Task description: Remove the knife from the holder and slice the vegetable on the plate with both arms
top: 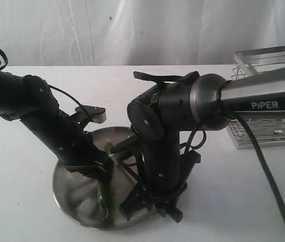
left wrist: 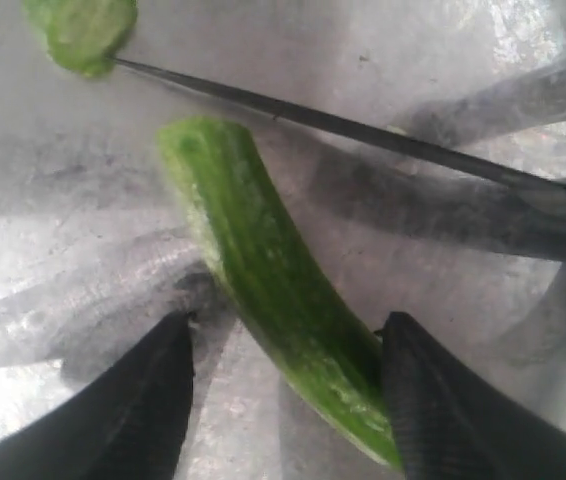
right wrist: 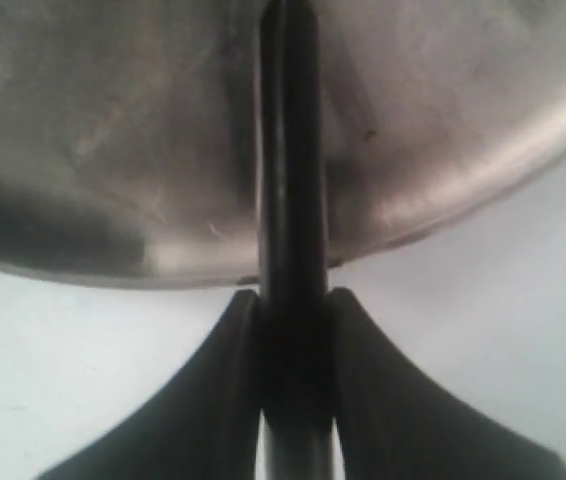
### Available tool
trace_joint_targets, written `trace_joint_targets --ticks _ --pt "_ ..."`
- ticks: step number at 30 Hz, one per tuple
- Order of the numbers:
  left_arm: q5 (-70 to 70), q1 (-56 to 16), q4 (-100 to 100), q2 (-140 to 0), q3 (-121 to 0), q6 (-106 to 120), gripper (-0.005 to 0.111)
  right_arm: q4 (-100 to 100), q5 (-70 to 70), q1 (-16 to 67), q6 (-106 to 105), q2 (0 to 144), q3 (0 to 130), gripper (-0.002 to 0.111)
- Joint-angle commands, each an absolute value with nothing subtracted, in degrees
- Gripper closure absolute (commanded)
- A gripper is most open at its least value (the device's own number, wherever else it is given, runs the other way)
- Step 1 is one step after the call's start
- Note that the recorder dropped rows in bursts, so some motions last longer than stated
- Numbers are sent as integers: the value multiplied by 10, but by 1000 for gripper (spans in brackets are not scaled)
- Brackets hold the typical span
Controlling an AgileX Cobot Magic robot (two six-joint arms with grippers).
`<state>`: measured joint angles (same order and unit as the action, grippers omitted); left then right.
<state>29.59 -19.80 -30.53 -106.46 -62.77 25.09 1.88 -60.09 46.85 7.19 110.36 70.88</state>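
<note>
The green vegetable (left wrist: 273, 290) lies on the steel plate (left wrist: 443, 60) between the fingers of my left gripper (left wrist: 288, 325). One finger (left wrist: 453, 410) touches it and the other stands apart, so the gripper is open around it. The knife (left wrist: 363, 130) lies with its thin dark blade across the plate just past the vegetable's pale cut end, its tip at a cut slice (left wrist: 81, 30). My right gripper (right wrist: 293, 300) is shut on the knife (right wrist: 291, 150) at its handle, over the plate's rim (right wrist: 163, 265). From outside, both arms hang over the plate (top: 64, 194) and vegetable (top: 102, 194).
The wire holder (top: 266, 132) stands at the far right of the white table, partly behind the grey "PiPER" link (top: 263, 96). A small green piece (top: 108, 147) lies at the plate's back. A white curtain closes off the rear.
</note>
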Motion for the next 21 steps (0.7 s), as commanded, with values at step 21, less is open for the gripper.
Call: trace_joint_targets --ticks 21 --pt "362 -133 -235 -923 -618 252 48 116 -625 469 -18 1034 714 108"
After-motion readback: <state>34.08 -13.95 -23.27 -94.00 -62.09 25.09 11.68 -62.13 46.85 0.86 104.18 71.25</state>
